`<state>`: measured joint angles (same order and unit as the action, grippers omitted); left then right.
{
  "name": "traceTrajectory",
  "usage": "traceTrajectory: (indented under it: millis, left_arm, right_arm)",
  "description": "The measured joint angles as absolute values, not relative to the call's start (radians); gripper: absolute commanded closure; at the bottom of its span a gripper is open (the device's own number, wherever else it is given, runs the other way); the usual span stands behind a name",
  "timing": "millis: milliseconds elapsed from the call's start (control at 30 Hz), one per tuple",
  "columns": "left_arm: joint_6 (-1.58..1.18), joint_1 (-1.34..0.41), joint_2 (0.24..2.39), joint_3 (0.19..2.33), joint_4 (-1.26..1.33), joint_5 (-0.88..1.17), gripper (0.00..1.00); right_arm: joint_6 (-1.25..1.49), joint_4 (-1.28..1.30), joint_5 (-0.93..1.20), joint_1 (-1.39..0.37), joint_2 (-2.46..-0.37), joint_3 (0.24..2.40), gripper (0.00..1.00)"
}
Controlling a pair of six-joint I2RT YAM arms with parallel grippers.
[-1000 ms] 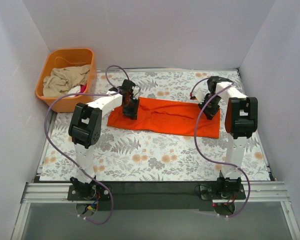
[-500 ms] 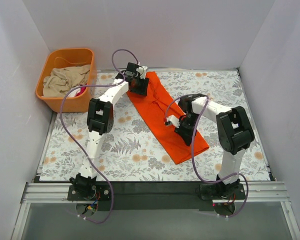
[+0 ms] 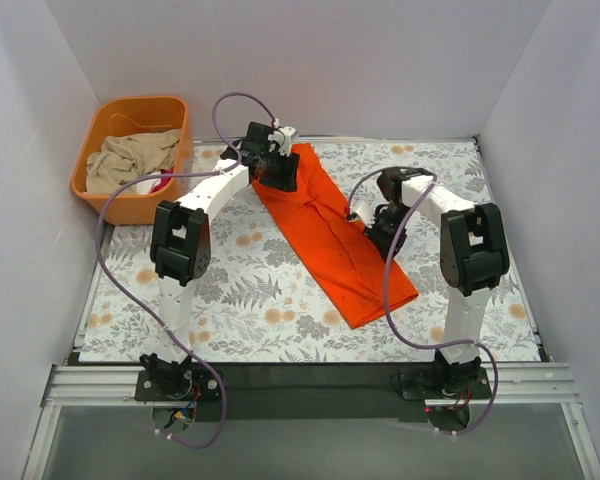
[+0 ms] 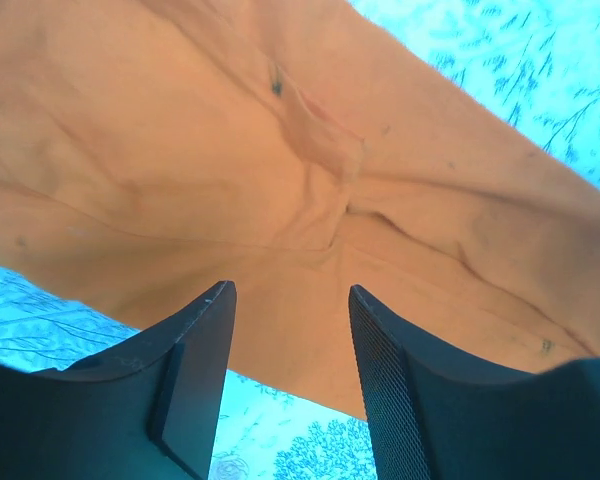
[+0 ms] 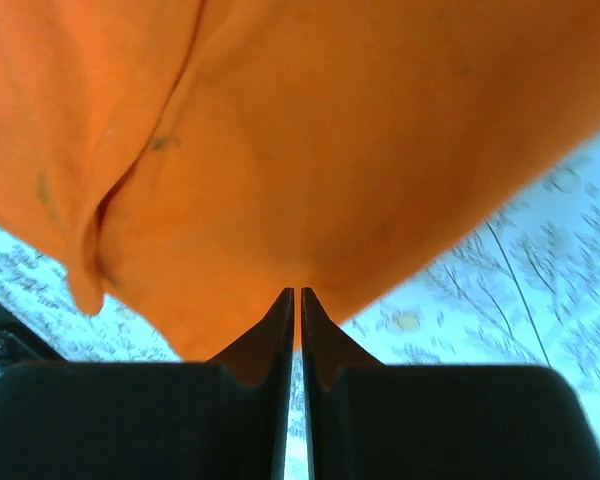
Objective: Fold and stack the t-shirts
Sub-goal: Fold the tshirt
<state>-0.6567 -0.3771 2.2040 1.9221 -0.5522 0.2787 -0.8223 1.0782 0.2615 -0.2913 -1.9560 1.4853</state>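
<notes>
Right of the tub (image 3: 140, 103), the shirt (image 3: 325, 235) now lies diagonally, swung from crosswise; left jaws half-open, cloth released; right jaws shut but empty just above it, apparently pre-fold alignment.

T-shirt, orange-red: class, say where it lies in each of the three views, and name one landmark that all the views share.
Top view: the t-shirt lies slantwise at mid-table, from far left to near right.
Left wrist view: the t-shirt fills most of the picture.
Right wrist view: the t-shirt fills the upper part.
Shared landmark: the floral tablecloth under it.
</notes>
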Motion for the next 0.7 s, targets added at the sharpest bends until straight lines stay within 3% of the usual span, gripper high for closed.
traceTrajectory:
  millis: [467, 700]
  left_arm:
    - [-0.599, -0.369, 2.367, 1.937, -0.584, 0.295, 0.56]
    - [-0.542, -0.364, 2.515, 2.172, -0.595, 0.348, 0.53]
  right_arm:
    - [-0.778, 1.066, 0.313, -0.411, -2.008, 1.374, 0.88]
    - [-0.690, 1.110, 0.453, -0.525, -2.090, 1.439, 0.87]
